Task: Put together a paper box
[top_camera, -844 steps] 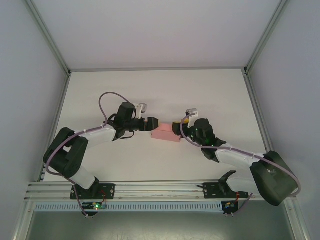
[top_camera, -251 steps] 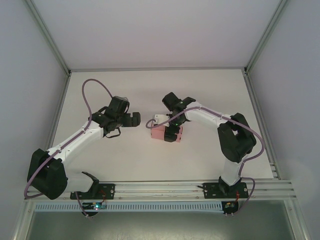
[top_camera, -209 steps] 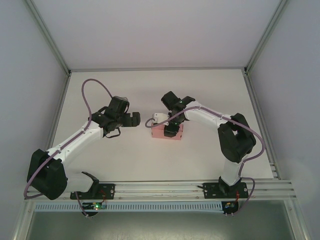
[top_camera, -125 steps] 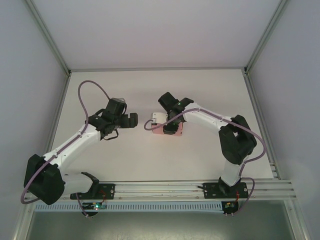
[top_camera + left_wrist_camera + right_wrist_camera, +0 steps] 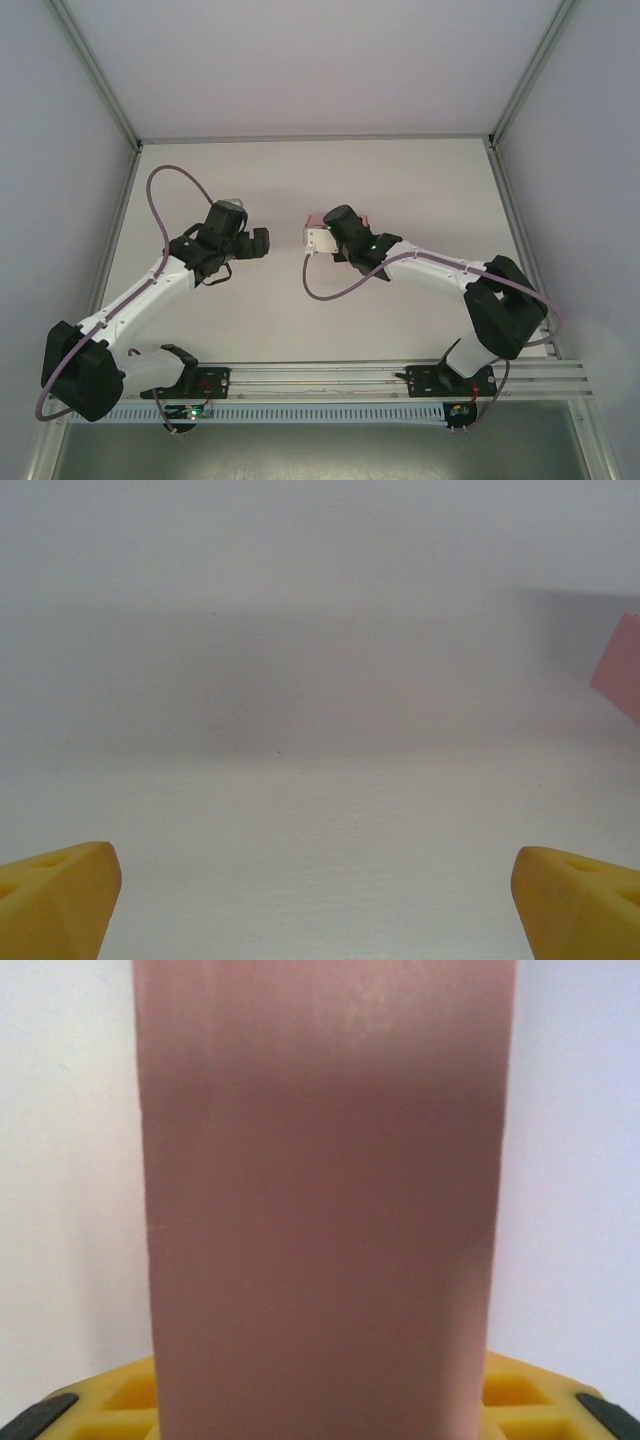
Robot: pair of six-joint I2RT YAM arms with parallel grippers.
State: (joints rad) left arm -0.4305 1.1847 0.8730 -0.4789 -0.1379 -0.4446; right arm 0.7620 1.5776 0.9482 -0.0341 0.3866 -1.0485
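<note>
A: Item one?
B: Rectangular pink paper box [image 5: 325, 1190], smooth matte card, straight edges. It was gripped between the right pincer's [image 5: 322, 238] yellow fingers [image 5: 540, 1400], near the middle of the white surface [image 5: 300, 180].
A: Left pincer [image 5: 318, 880]?
B: Spread fully wide, empty-handed, with open surface all round.

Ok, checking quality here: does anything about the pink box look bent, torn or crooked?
Nothing stands out. The box sits straight between the fingers of the right gripper; its visible face is smooth, with no tears or dents.
</note>
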